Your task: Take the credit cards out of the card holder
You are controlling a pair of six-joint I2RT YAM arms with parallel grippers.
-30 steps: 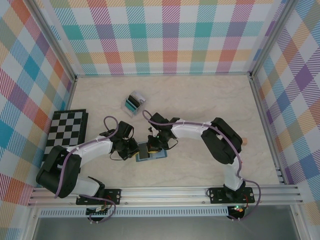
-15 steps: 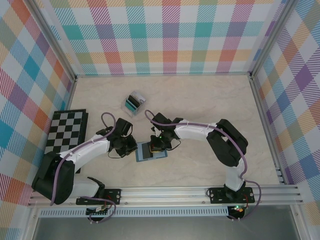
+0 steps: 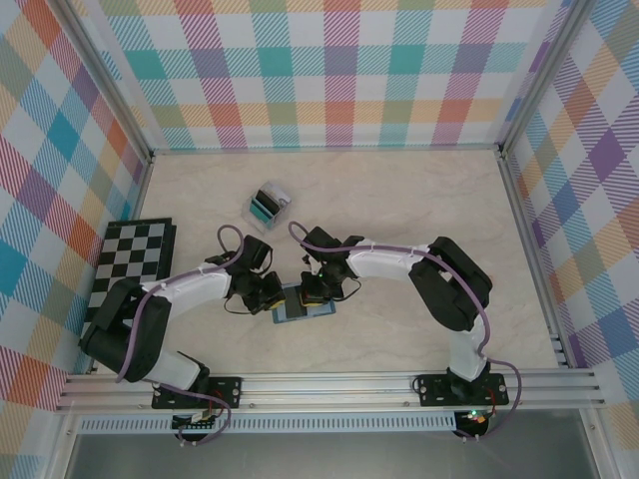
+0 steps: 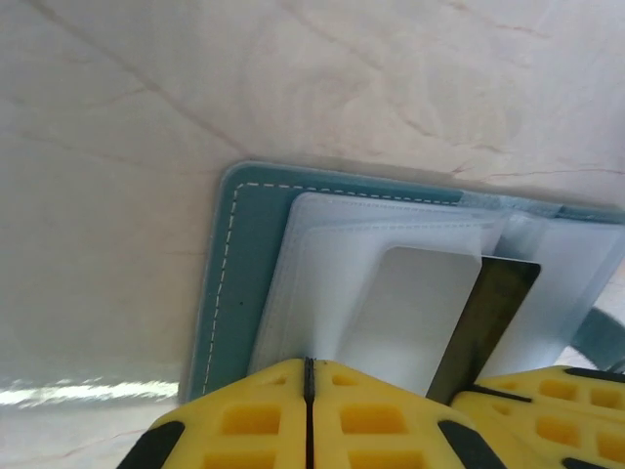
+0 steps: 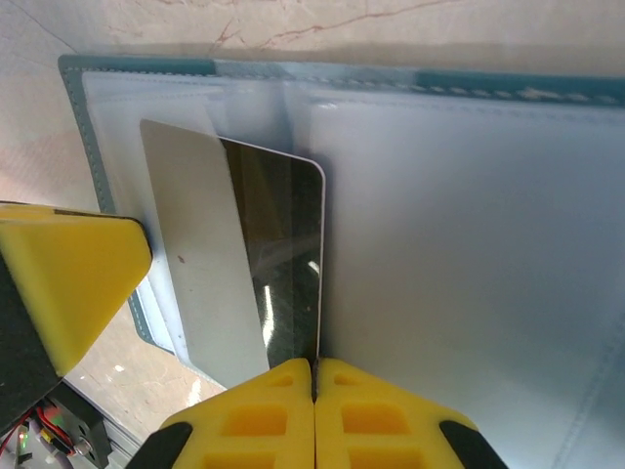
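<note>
Top view: card holder lies open and flat on the desk, at about 6 o'clock from the desk's centre, toward the near edge. Both arms converge on it, the left from its 9 o'clock side, the right from its 3 o'clock side.

Left wrist view: left gripper has its yellow fingers pressed together with no gap. The tips sit at the edge of the clear sleeves inside the holder. Cannot tell whether a sleeve is pinched between them. The teal border with white stitching is visible at 9 o'clock of the sleeves.

Right wrist view: right gripper is closed. The long edge of a card runs straight into the seam between the fingertips, so it reads as pinched there. The card is glossy, half dark and half pale with glare. It sits askew over the left panel of the holder, its far end among the sleeves. One yellow finger of the other gripper shows at 9 o'clock in this view, just beside the holder's corner.

Other items, top view: clear box with teal and black contents at 11 o'clock of the holder, well apart from it; chequered board at the desk's 9 o'clock edge
</note>
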